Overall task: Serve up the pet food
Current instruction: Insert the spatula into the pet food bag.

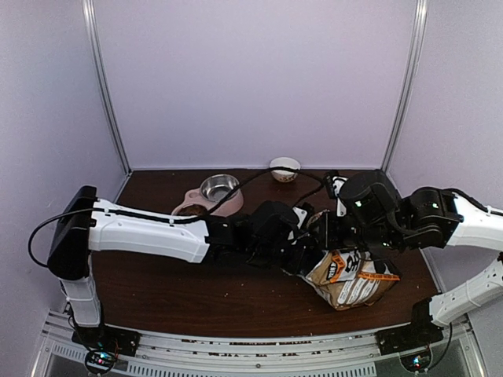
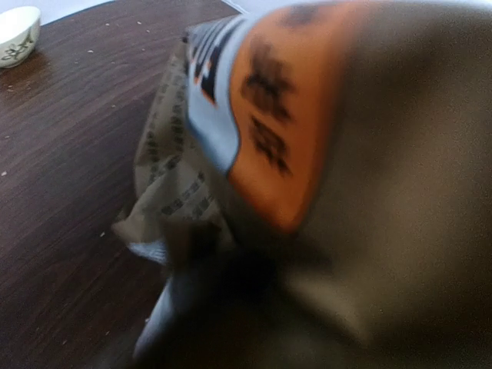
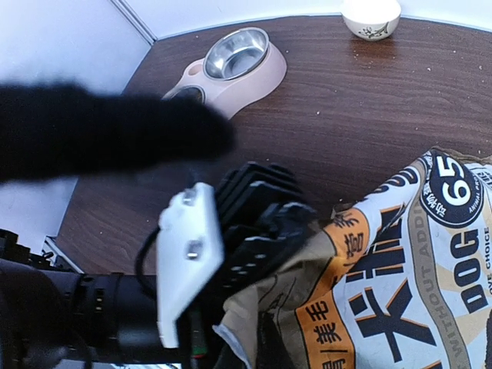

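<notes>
**Top external.** My left arm (image 1: 149, 232) and right arm (image 1: 424, 216) meet over the pet food bag (image 1: 350, 279). The bag lies crumpled on the dark wood desk (image 1: 196, 290), right of centre and toward the near edge. Its printed face is turned up and its contents are hidden. Both sets of jaws are lost among the black wrist housings above the bag's top. A pink feeder (image 1: 232, 206) with a steel bowl (image 1: 218, 187) sits behind and to the left, well apart from the bag. A small white bowl (image 1: 284, 169) stands at the back of the desk by the wall.

**Left wrist.** The bag (image 2: 307, 154) fills the right two thirds of the picture, blurred and hard up against the lens, showing orange, pale blue and kraft-brown print. My left jaws are buried under its folds. The white bowl (image 2: 17, 34) shows in the far corner, across bare desk (image 2: 69, 154).

**Right wrist.** My right jaws, a dark blur across the left of the picture, are pressed together above the desk (image 3: 369, 100). Below them, the black-and-white end of my left arm (image 3: 192, 261) meets the bag's (image 3: 400, 261) crumpled edge. There my left jaws, almost closed, are pinching the material. The feeder (image 3: 265, 77) and its steel bowl (image 3: 236, 52) lie beyond. The white bowl (image 3: 371, 15) is at the far edge.
</notes>
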`<state>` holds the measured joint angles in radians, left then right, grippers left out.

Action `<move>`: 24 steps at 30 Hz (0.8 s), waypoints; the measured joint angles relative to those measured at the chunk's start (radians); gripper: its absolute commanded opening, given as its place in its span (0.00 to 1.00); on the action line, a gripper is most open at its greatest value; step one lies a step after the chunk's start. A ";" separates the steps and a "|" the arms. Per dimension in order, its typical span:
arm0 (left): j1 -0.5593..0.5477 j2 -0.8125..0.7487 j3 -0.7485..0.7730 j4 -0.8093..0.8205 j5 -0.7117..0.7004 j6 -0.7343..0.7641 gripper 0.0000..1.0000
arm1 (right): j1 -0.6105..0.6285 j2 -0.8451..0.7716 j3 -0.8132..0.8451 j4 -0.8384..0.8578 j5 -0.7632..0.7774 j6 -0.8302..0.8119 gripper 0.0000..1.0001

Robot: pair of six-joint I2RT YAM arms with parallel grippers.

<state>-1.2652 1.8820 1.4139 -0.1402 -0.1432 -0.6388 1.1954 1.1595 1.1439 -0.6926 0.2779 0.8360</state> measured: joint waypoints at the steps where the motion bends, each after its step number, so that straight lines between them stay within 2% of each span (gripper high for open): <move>1: 0.001 0.028 0.021 0.008 0.007 0.000 0.00 | 0.000 0.000 0.000 -0.001 0.000 0.001 0.00; 9: 0.030 0.209 0.205 0.077 0.126 0.021 0.00 | -0.016 -0.006 -0.001 -0.056 0.069 0.009 0.00; 18: 0.052 0.229 0.182 0.212 0.311 0.039 0.00 | -0.016 -0.033 -0.018 -0.068 0.077 0.010 0.00; 21: 0.052 0.210 0.109 0.306 0.335 0.040 0.00 | -0.013 -0.040 -0.026 -0.067 0.062 0.010 0.00; 24: 0.049 0.178 0.052 0.328 0.318 0.061 0.00 | -0.006 -0.044 -0.035 -0.054 0.047 0.011 0.00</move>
<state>-1.2163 2.0602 1.4662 0.1875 0.1745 -0.5781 1.1889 1.1156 1.1088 -0.7464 0.3252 0.8467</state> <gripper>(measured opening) 0.075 0.003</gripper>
